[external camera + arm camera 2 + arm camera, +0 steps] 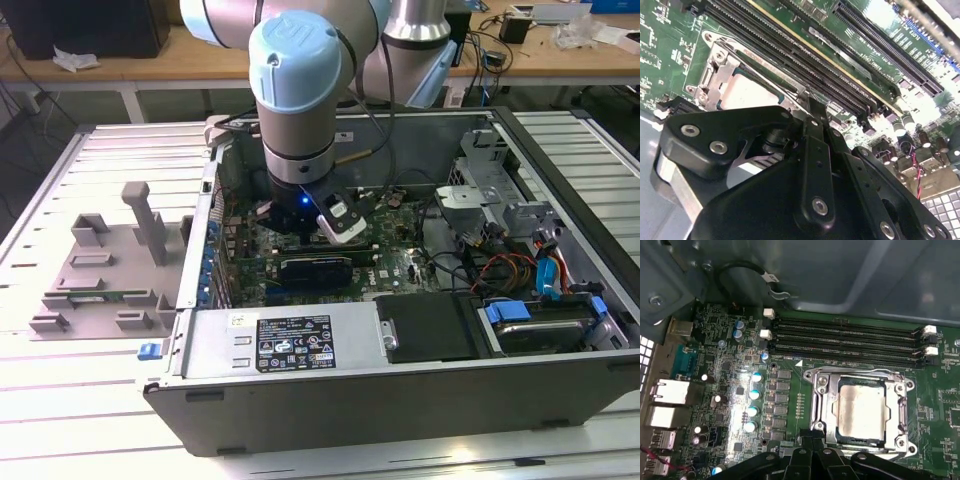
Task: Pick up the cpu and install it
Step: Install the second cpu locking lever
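The cpu, a silver-grey square chip, lies flat inside the metal-edged socket frame on the green motherboard. In the second wrist view the cpu shows just beyond my black gripper. In the first wrist view my gripper hovers at the socket's near edge, its fingertips pressed together with nothing between them. In the exterior view my arm reaches down into the open computer case.
Black memory slots run beside the socket. A black expansion card lies near the wrist, with the power supply, drive bay and loose cables around. A grey fixture sits at the exterior view's left.
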You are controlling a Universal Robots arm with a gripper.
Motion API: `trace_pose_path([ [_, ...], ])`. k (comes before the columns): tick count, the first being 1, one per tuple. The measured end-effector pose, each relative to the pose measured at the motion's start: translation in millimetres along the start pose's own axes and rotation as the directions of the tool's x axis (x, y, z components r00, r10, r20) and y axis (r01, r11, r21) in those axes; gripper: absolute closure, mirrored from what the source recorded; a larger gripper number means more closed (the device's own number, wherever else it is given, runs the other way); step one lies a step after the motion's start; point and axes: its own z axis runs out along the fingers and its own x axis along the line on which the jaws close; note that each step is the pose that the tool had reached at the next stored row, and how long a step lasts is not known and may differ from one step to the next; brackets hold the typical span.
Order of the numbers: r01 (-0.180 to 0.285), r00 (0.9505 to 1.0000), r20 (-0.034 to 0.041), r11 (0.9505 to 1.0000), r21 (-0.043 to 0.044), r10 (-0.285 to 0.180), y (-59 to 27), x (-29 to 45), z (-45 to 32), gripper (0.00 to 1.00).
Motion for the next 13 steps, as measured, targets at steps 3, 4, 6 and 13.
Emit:
trace_pose_path([
  [3, 0.000, 1.0000, 0.0000, 1.0000, -0.0002, 0.000, 0.6, -0.1, -2.5, 0.89],
  [4, 0.000, 1.0000, 0.0001, 1.0000, -0.0003, 0.000, 1.7, -0.4, -7.0, 0.89],
  [6, 0.000, 1.0000, 0.0001, 1.0000, -0.0002, 0.000, 5.2, -1.1, -20.7, 0.89],
  [13, -0.003, 1.0000, 0.0009, 1.0000, 0.0002, 0.003, 9.9, -18.0, -44.8, 0.89],
])
